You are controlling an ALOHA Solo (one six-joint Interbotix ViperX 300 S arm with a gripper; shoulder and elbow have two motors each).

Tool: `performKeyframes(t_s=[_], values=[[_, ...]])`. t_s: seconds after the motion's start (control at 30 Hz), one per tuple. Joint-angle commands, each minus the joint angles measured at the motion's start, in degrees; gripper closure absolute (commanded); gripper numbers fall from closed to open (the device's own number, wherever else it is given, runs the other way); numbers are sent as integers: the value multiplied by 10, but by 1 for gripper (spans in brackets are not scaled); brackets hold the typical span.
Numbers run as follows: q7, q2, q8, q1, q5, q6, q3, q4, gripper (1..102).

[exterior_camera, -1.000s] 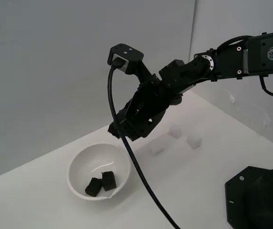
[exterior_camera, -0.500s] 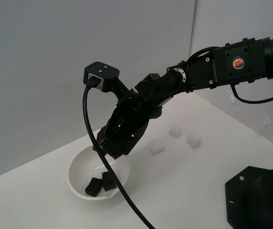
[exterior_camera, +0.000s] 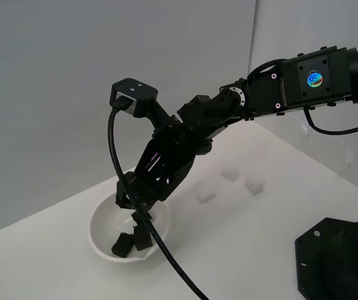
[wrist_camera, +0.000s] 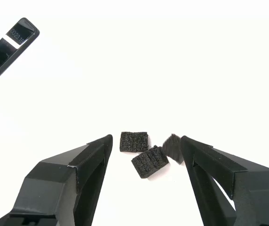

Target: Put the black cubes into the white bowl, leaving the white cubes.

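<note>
A black robot arm reaches in from the upper right of the exterior view and angles down to a white bowl (exterior_camera: 107, 240) at lower left. Its gripper (exterior_camera: 132, 199) hangs just over the bowl's rim, and in the wrist view the gripper (wrist_camera: 146, 146) has its jaws spread wide with nothing pinched between them.

Three black cubes (wrist_camera: 146, 151) show between the spread jaws in the wrist view: one squarely facing the camera, one tilted below it, and a third blurred beside the right-hand finger, possibly still falling. In the exterior view the black cubes (exterior_camera: 132, 239) sit clustered in the bowl's bottom.

Three white cubes (exterior_camera: 230, 183) lie on the white table (exterior_camera: 254, 250) right of centre, well apart from the bowl; a fourth cannot be made out. A dark phone-like device (wrist_camera: 10, 46) rests at the upper left of the wrist view.

The step in hand looks like the release of the last black cube. To finish it well, the arm should keep its jaws wide, wait until the cube settles, then rise straight up so neither the fingers nor the trailing cable (exterior_camera: 160, 256) nudges the rim.

Compared with half a second earlier, the gripper has stayed at almost the same height over the bowl and its jaws have parted. A second ago it hung higher and farther right, clear of the bowl, which then showed only two cubes.
</note>
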Motion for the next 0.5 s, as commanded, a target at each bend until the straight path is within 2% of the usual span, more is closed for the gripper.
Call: performKeyframes(t_s=[0.0, 0.23, 0.3, 0.33, 0.37, 0.47], values=[[6, 18, 8, -9, -12, -9, 23, -10, 22], [8, 80, 8, 16, -1, -7, 85, 3, 22], [7, 105, 8, 40, 11, -6, 111, 13, 27], [7, 120, 8, 52, 17, -5, 125, 20, 33], [8, 134, 10, 65, 24, -4, 139, 27, 44], [8, 180, 13, 103, 47, 1, 185, 49, 88]])
